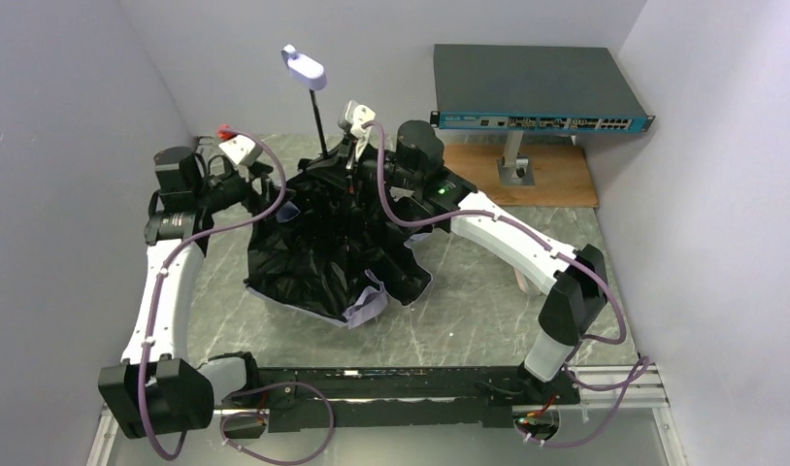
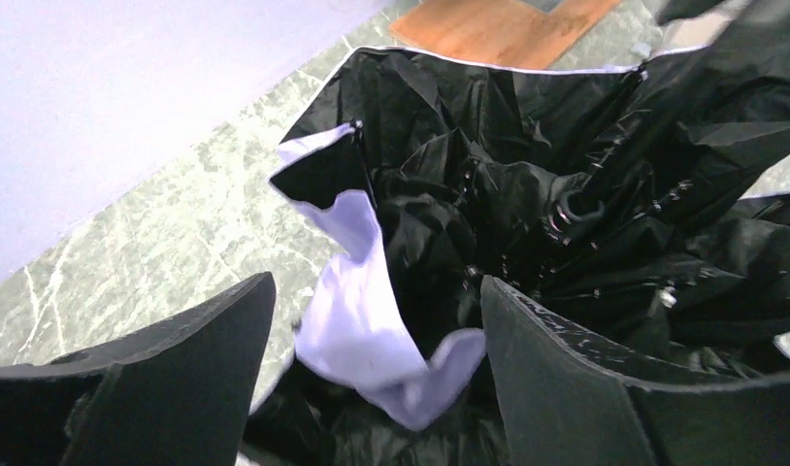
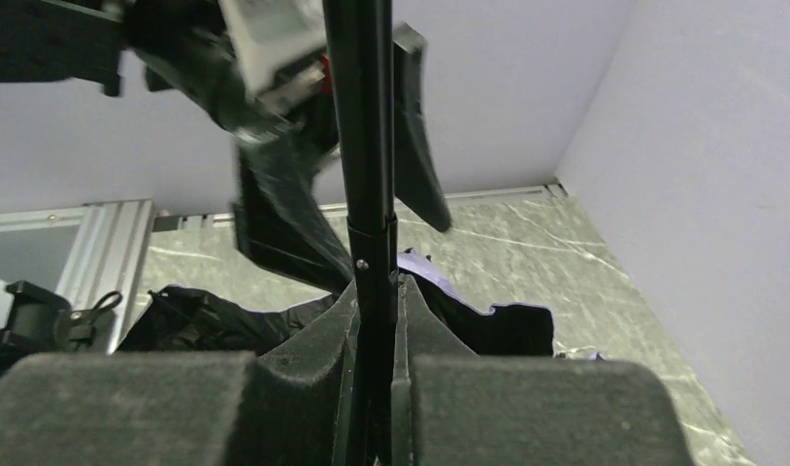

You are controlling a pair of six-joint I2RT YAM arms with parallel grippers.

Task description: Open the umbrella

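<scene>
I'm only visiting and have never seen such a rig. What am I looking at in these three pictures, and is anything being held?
These are two robot arms bolted at the near edge of a table. The wide picture comes from a fixed camera above and behind them; the other two come from a camera on each wrist, showing that arm's own fingers. An umbrella rests on the table, canopy down and crumpled, black lining showing, handle up in the air. The right gripper is clamped on its thin black shaft. The left gripper is open over the fabric, gripping nothing. A dark box with ports stands at the back.
</scene>
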